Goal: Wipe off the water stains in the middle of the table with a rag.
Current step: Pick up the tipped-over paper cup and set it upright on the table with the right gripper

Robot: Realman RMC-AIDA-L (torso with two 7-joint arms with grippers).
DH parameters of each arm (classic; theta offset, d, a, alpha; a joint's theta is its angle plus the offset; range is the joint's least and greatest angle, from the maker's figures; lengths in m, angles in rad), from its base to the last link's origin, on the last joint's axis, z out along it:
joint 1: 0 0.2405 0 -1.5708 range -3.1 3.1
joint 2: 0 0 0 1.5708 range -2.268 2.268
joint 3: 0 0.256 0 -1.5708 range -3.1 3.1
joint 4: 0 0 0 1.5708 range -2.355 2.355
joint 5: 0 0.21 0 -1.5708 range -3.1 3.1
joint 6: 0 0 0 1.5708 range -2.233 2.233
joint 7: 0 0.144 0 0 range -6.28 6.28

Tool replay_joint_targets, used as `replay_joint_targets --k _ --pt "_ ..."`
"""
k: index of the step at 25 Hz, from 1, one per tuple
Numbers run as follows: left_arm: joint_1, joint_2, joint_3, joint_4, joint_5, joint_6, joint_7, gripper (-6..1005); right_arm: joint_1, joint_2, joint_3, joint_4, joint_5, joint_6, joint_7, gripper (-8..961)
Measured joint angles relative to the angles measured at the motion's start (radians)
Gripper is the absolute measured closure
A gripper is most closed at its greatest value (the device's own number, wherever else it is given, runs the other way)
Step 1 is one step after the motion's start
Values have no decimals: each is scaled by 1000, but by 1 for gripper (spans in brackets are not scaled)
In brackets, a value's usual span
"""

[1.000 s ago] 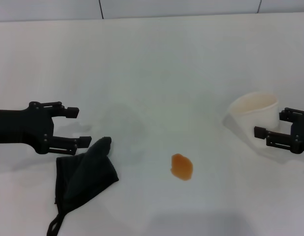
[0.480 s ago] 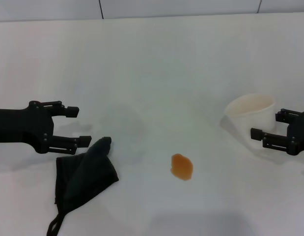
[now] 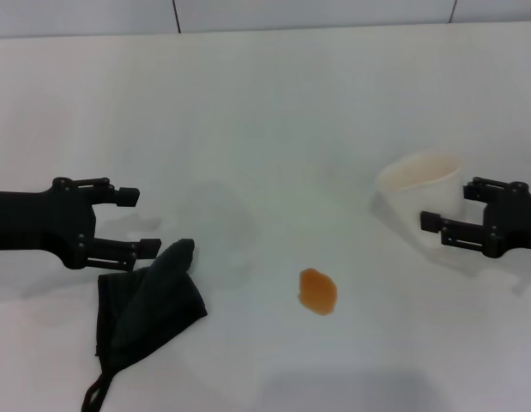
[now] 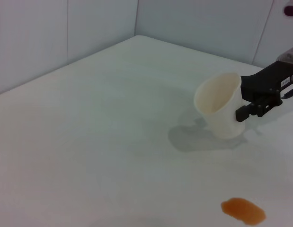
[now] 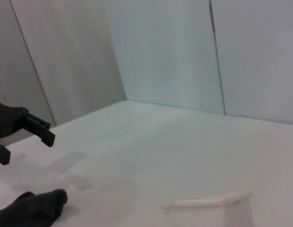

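The water stains are one small orange-brown blot [image 3: 317,291] on the white table [image 3: 274,112], also seen in the left wrist view [image 4: 243,211]. The black rag [image 3: 145,309] lies crumpled at the front left, its loop toward the near edge; the right wrist view shows one end of the rag [image 5: 32,208]. My left gripper [image 3: 138,221] hovers open just behind and left of the rag, nothing between its fingers. My right gripper [image 3: 449,203] is shut on a white paper cup [image 3: 415,189], which the left wrist view shows tilted [image 4: 217,104].
A grey seam [image 3: 248,30] runs along the table's far edge, with wall panels behind it. The cup casts a shadow [image 4: 193,139] on the table right of the blot.
My right gripper has carried the paper cup leftward and slightly away from me. The left gripper, the rag and the blot have not moved.
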Motion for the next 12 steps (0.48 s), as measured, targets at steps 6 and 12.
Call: replay_joint_targets --k 6,12 --pt "0 0 -3 0 3 -1 0 114 23 0 9 56 25 4 -44 275" --pt "0 0 -3 -1 5 -6 0 114 23 0 12 78 32 22 -46 275"
